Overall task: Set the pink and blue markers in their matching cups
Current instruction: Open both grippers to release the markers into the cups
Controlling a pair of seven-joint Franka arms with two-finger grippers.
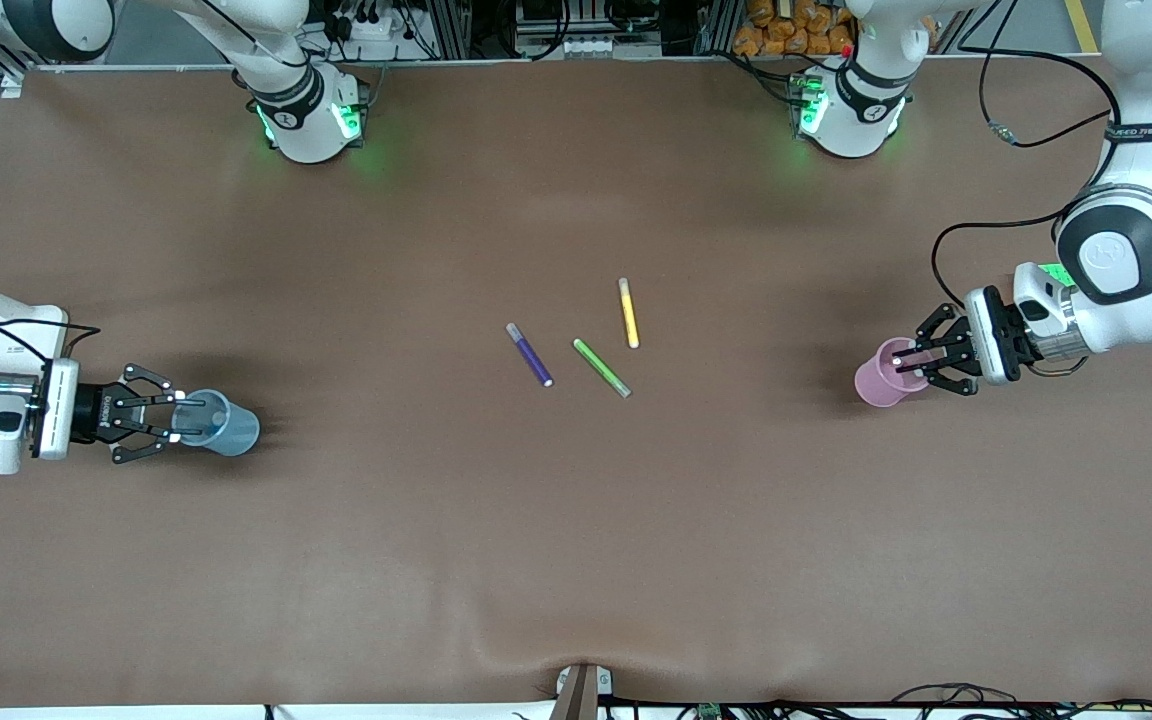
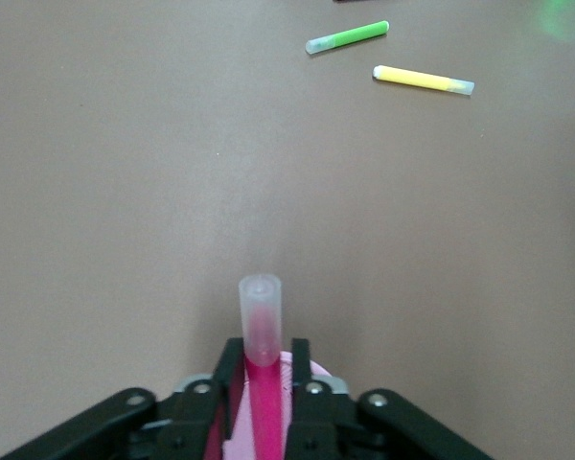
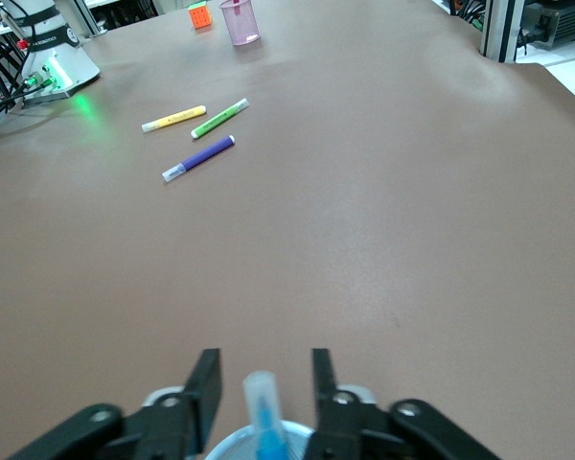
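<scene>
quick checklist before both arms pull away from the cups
1. Pink marker standing in pink cup: ok.
2. Blue marker standing in blue cup: ok.
3. Left hand fingers off the pink marker: cannot tell, they sit close on either side of it.
4. Right hand fingers off the blue marker: ok, a gap shows on both sides.
5. Cups upright: ok.
6. Purple marker, green marker and yellow marker out of the way, mid-table: ok.
</scene>
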